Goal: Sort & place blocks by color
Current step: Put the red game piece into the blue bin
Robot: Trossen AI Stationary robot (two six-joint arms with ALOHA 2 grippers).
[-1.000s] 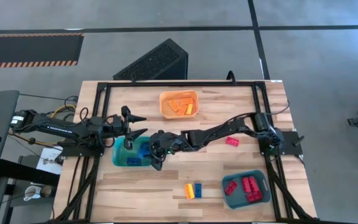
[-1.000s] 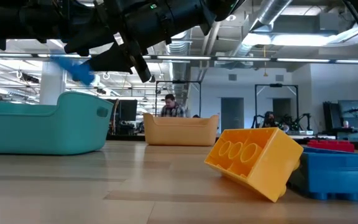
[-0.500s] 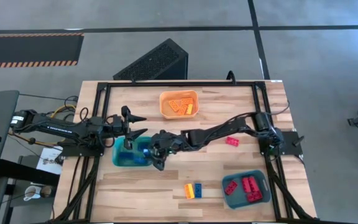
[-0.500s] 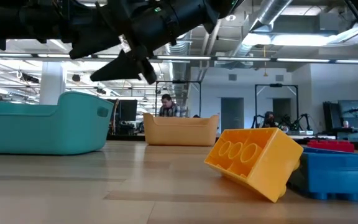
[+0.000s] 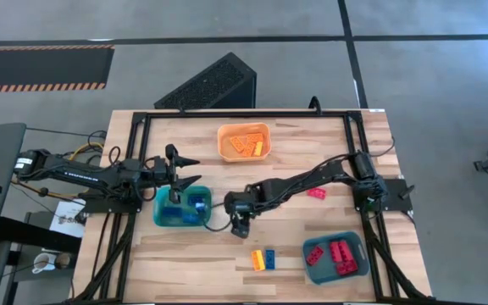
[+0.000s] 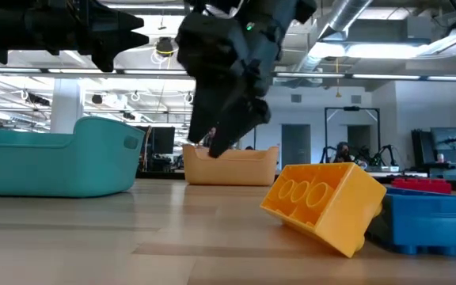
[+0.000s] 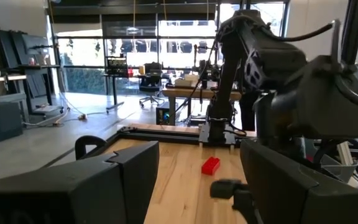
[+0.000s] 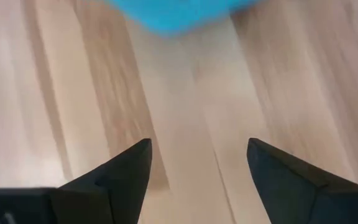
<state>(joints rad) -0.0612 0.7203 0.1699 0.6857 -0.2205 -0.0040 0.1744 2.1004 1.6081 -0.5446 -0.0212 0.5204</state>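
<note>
My right gripper (image 5: 241,227) is open and empty. It points down over bare table just right of the teal bin (image 5: 166,219), which holds blue bricks (image 5: 196,203). It also shows in the low view (image 6: 210,146) and in its own wrist view (image 8: 197,168). My left gripper (image 5: 195,169) is open and empty, and hangs level above the teal bin's far side. A yellow brick (image 5: 257,259) and a blue brick (image 5: 270,258) lie side by side on the table near the front. In the low view the yellow brick (image 6: 327,206) leans tilted against the blue brick (image 6: 418,223). A red brick (image 5: 316,192) lies on the table at the right.
An orange bin (image 5: 244,141) with orange and yellow bricks stands at the far middle. A grey-blue bin (image 5: 335,257) with red bricks stands at the near right. A black frame (image 5: 142,119) runs round the table. Bare wood lies between the bins.
My right gripper has moved from the teal bin's near right corner toward the table's right edge and tipped to point down. The blue brick seen at its fingers a second ago is gone from them. My left gripper has kept still.
</note>
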